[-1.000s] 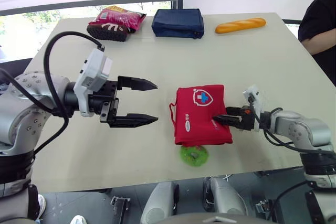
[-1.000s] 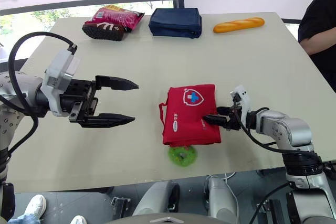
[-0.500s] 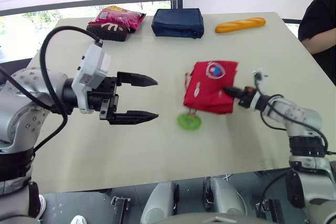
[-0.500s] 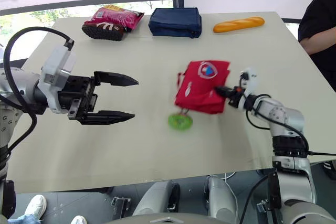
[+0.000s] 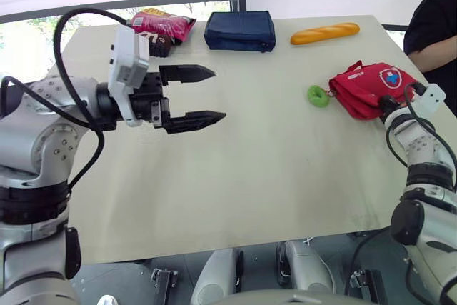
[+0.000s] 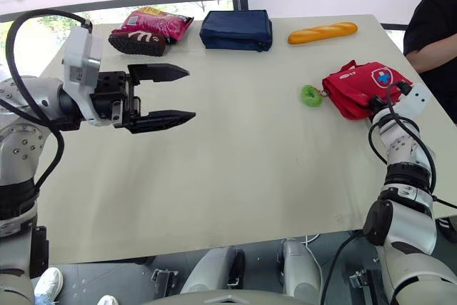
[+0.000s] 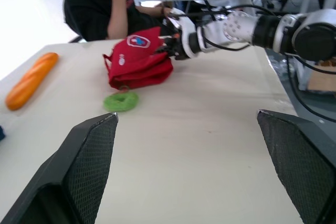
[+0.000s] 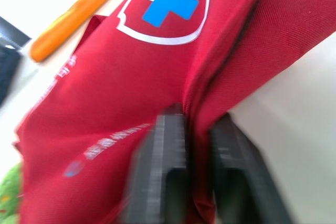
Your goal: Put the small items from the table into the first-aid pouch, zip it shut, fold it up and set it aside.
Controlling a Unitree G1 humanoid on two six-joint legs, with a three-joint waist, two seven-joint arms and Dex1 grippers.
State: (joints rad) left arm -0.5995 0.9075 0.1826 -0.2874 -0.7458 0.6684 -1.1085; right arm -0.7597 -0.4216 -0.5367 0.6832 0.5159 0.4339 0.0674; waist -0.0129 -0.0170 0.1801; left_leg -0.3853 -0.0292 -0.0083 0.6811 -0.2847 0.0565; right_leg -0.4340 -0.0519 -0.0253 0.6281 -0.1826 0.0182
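The folded red first-aid pouch [image 5: 365, 85] with a blue cross badge lies near the table's right edge. My right gripper [image 5: 386, 106] is shut on its near right corner; in the right wrist view both fingers [image 8: 164, 167] pinch a fold of the red fabric [image 8: 121, 82]. A green ring [image 5: 318, 96] lies on the table just left of the pouch. Over the table's left half my left gripper [image 5: 218, 93] hovers open with nothing between its fingers, far from the pouch. The left wrist view shows the pouch [image 7: 137, 60], the ring [image 7: 121, 100] and the right gripper [image 7: 171, 46] ahead.
Along the far edge lie a navy pouch [image 5: 240, 31], an orange baguette [image 5: 325, 33] and a pink snack bag [image 5: 163, 22] on a dark item. A person in black [image 5: 433, 25] sits at the right side, close to the red pouch.
My right gripper has carried the pouch from the front middle of the table to its right side, and the green ring came along. The left gripper lifted slightly, still open.
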